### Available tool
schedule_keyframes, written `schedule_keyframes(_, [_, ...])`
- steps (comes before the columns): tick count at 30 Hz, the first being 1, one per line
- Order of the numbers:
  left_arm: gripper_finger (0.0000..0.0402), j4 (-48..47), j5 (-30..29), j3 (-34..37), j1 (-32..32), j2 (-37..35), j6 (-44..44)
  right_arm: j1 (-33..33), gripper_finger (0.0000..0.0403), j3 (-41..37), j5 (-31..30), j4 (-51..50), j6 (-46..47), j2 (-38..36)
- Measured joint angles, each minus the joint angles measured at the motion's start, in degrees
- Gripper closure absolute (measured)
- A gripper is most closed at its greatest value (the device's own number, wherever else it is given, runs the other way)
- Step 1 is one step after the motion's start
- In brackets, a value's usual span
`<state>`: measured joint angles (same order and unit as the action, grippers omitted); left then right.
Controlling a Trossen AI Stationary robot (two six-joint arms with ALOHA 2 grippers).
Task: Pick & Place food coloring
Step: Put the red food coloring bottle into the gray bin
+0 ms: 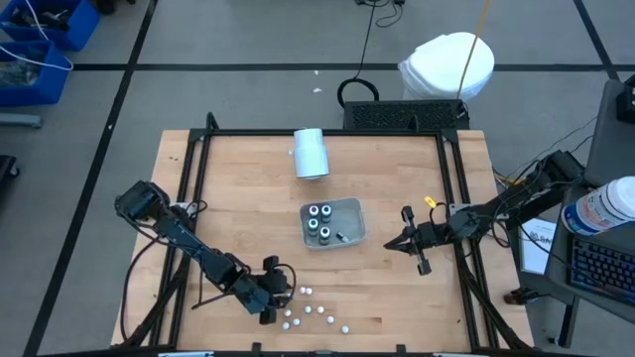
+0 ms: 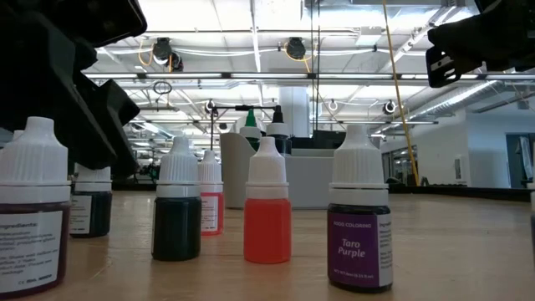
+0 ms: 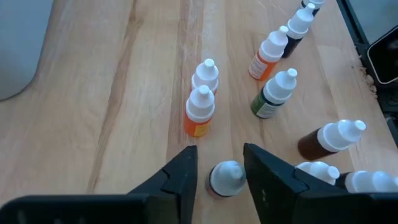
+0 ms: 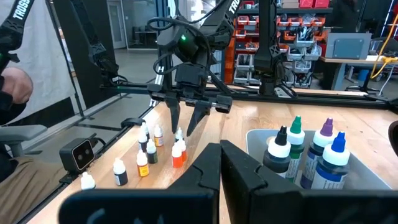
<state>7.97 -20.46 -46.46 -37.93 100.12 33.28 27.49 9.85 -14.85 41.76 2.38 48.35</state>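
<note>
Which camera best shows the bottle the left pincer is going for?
Left wrist view: the bottle sits between the left pincer fingers, white cap visible. High view shows only the cluster beside the arm; right wrist view shows it far off; low view doesn't identify it.

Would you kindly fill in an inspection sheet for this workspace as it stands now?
Surface: wooden table, bare apart from the items below.
Job's things: small food coloring bottles clustered at the near edge; four larger bottles upright in the grey tray.
Clutter: white cylinder standing upright beyond the tray.
Grippers: left gripper astride one small bottle's cap, grip not confirmed; right gripper shut, empty, beside the tray.
Cables: black cable looped on the floor beyond the table.
Surroundings: blue bins, keyboard.
</note>
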Motion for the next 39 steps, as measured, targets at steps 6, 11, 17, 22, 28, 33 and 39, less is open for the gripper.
schedule_keyframes(6, [0.0277,0.0,2.07,0.0,-0.02,0.0,-0.02,0.0,0.0401,0.0,0.0,-0.02,0.0,-0.01])
schedule_keyframes(11, [0.0277,0.0,2.01,0.0,-0.02,0.0,-0.26,-0.01,0.0401,0.0,-0.02,-0.1,0.01,0.0])
schedule_keyframes(17, [0.0277,-0.02,2.01,0.0,-0.02,0.0,-0.61,0.0,0.0401,0.0,-0.02,-0.33,-0.01,0.01])
schedule_keyframes(22, [0.0277,-0.02,1.98,0.0,-0.04,0.0,-0.83,0.0,0.0401,0.0,-0.02,-0.36,-0.01,-0.01])
schedule_keyframes(28, [0.0277,-0.02,2.03,0.0,-0.04,0.0,-0.21,0.0,0.0401,0.0,-0.03,-0.42,-0.01,-0.01])
schedule_keyframes(33, [0.0277,-0.06,2.07,0.0,-0.04,0.02,-0.57,0.0,0.0401,0.0,-0.02,-0.42,-0.01,-0.01])
schedule_keyframes(39, [0.0277,-0.55,2.46,0.11,-0.04,0.02,-0.14,0.0,0.0401,0.0,-0.02,-0.44,-0.01,0.0])
